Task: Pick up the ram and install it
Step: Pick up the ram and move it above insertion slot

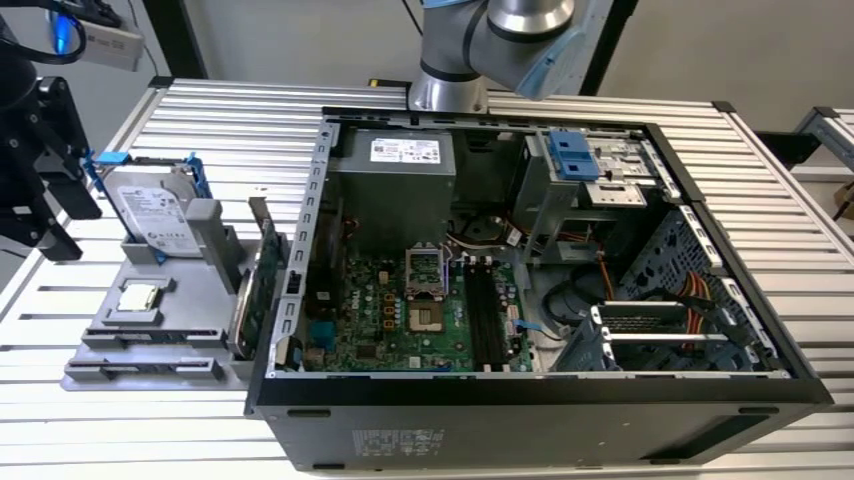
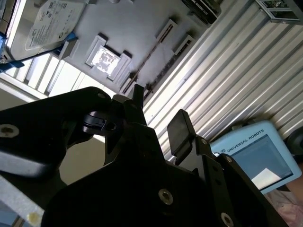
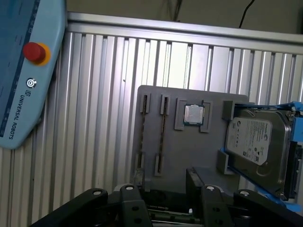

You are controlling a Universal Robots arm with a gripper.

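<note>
Well, the gripper (image 3: 163,203) hangs over the grey tray (image 3: 189,151), and in both wrist views its two black fingers (image 2: 180,132) stand spread, with nothing pinched between them. The ram (image 3: 162,135) is seen edge-on as a thin dark strip. It stands in one of two slotted rows on the tray, apart from the fingers.

Just beside those rows a square metal processor (image 3: 193,115) sits in its recess. Beyond it, on the side away from the ram, a silver hard drive (image 3: 255,137) leans in a blue frame. In the exterior view the slotted rows are at the tray's near end and the hard drive (image 1: 147,215) at its far end. A green expansion card (image 1: 267,270) stands upright along the tray's edge, between the tray and the open computer case (image 1: 534,395) on the exterior view's right.

The tray is matte, moulded plastic. Everything rests on a table (image 3: 94,118) of ribbed, shiny aluminium slats. A pale blue pendant (image 3: 19,71) with a round red button (image 3: 34,52) lies on the slats, well apart from the tray.
</note>
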